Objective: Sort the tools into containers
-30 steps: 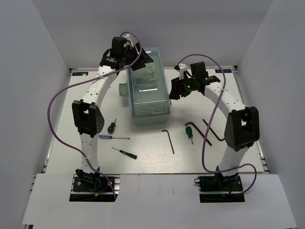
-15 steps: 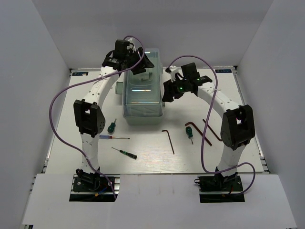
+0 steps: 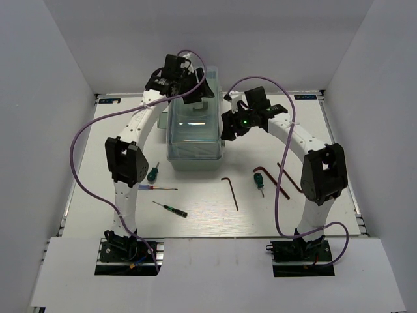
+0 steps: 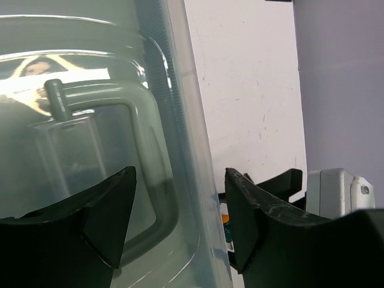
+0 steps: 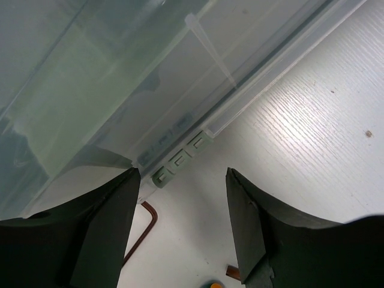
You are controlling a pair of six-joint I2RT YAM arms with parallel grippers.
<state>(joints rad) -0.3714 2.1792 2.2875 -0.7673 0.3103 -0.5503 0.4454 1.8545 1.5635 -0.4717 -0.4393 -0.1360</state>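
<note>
The pale green toolbox (image 3: 193, 145) with its translucent lid (image 4: 78, 150) stands shut at the back middle of the table. My left gripper (image 3: 193, 91) (image 4: 180, 174) is open at the box's far end, its jaws astride the lid's side edge. My right gripper (image 3: 229, 128) (image 5: 182, 172) is open beside the box's right wall, just off the small green hinge tabs (image 5: 180, 159). The tools lie loose in front: a green-handled screwdriver (image 3: 152, 173), a blue-purple one (image 3: 156, 188), a dark one (image 3: 171, 208), a dark hex key (image 3: 230, 191), another green screwdriver (image 3: 259, 178) and reddish-brown hex keys (image 3: 288, 179) (image 5: 141, 231).
White walls close in the table on the left, back and right. Purple cables loop from both arms. The arm bases (image 3: 127, 251) stand at the near edge.
The toolbox has shifted left and turned from skewed to square with the table. The right gripper followed it leftwards, and the left gripper moved slightly towards the front over the lid's far end.
</note>
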